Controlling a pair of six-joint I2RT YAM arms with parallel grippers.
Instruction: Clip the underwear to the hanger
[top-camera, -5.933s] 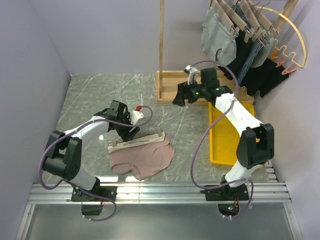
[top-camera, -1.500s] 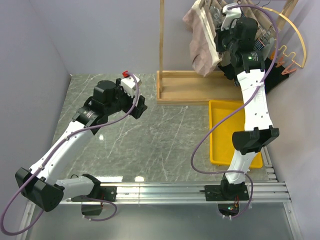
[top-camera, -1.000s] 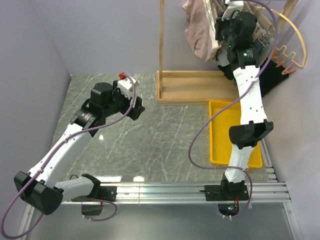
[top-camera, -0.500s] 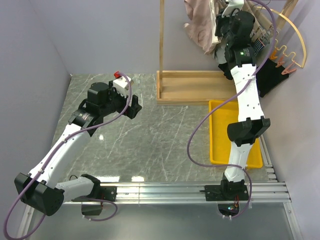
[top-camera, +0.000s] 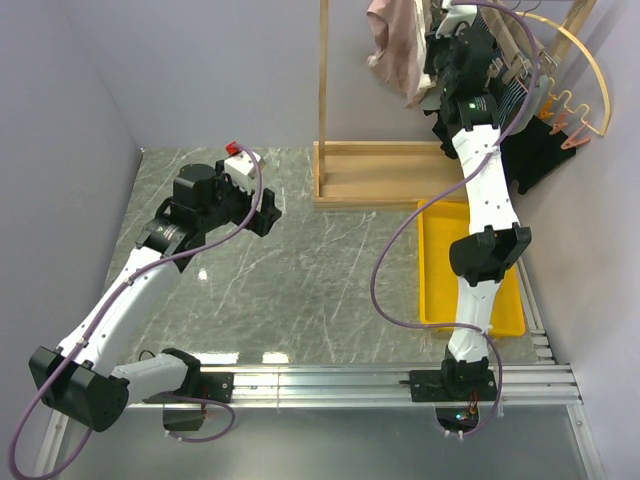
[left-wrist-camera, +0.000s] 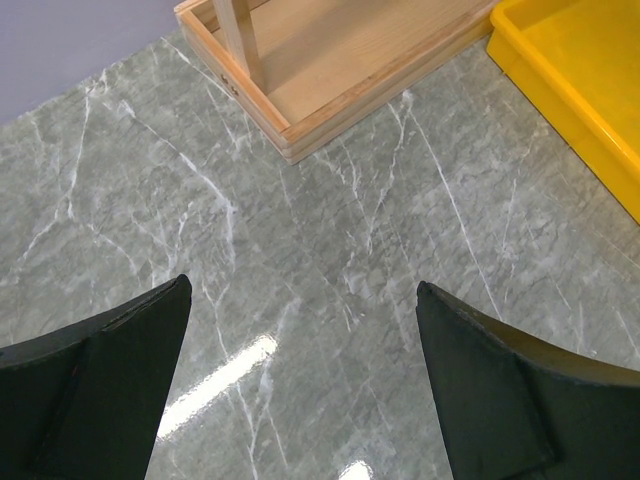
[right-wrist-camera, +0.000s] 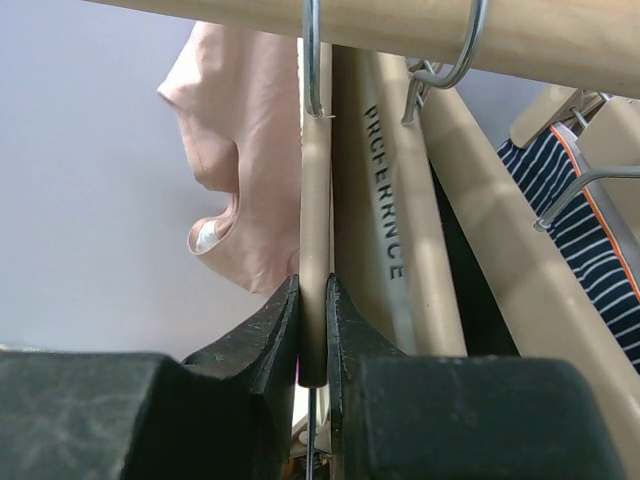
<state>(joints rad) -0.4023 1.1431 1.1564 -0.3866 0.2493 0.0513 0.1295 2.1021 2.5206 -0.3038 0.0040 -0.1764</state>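
Observation:
The dusty-pink underwear (top-camera: 393, 45) hangs high by the rack, its cream lettered waistband (right-wrist-camera: 385, 180) clipped along the hanger. In the right wrist view the pink cloth (right-wrist-camera: 250, 150) droops to the left of the slim light-wood hanger (right-wrist-camera: 314, 230). My right gripper (right-wrist-camera: 313, 300) is shut on that bar. The hanger's metal hook (right-wrist-camera: 312, 60) reaches up against the wooden rail (right-wrist-camera: 380, 25). From above, the right gripper (top-camera: 437, 45) sits just right of the garment. My left gripper (top-camera: 262, 210) hovers open over the marble table, its fingers (left-wrist-camera: 110, 380) wide apart and holding nothing.
The rack's wooden post (top-camera: 323, 90) rises from a wooden base (top-camera: 380, 185), also seen as base (left-wrist-camera: 330, 70). A yellow tray (top-camera: 440, 270) lies right of centre. Other hangers with striped garments (right-wrist-camera: 590, 220), dark clothes (top-camera: 530, 150) and a gold wire arch (top-camera: 590, 70) crowd the rail.
My right arm has lifted the hanger and underwear higher and closer to the rail. The left arm has risen higher above the table, still open.

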